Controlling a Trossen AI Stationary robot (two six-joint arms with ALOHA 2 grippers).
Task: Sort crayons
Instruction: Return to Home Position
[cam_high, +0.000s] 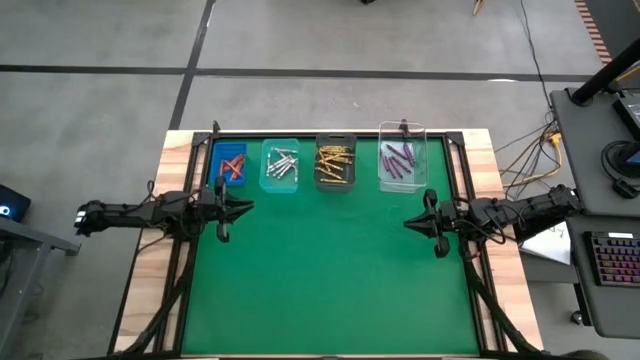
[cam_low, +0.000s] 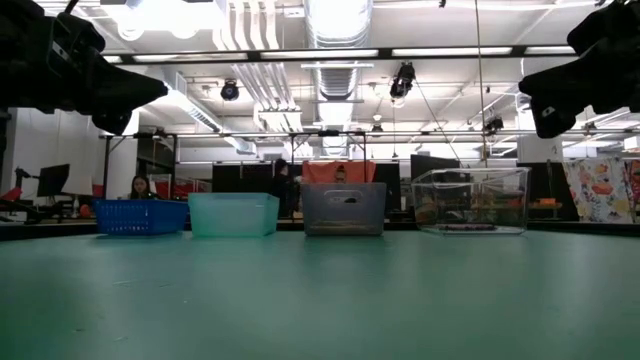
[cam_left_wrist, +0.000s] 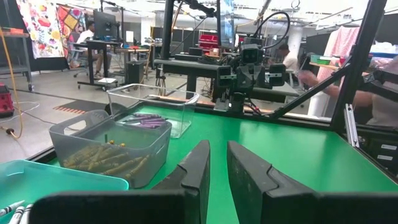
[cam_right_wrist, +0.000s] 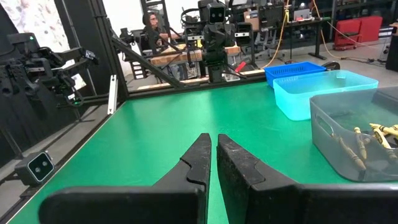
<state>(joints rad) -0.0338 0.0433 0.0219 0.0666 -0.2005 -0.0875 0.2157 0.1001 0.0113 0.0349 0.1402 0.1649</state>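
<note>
The crayons lie in four bins along the table's far edge. Red ones (cam_high: 235, 167) are in a blue basket (cam_high: 218, 150), silver ones (cam_high: 281, 165) in a pale blue bin (cam_high: 266, 183), gold ones (cam_high: 335, 163) in a grey bin (cam_high: 336, 139), and purple ones (cam_high: 399, 158) in a clear bin (cam_high: 402, 183). My left gripper (cam_high: 250, 207) hovers level at the left side of the green mat, shut on nothing. My right gripper (cam_high: 407, 224) hovers level at the right side, also shut and holding nothing. The two grippers point toward each other.
The green mat (cam_high: 330, 270) fills the table between the two arms. Black frame bars (cam_high: 455, 160) run along the table's sides. Beyond the table are desks, equipment and a seated person (cam_low: 137, 187).
</note>
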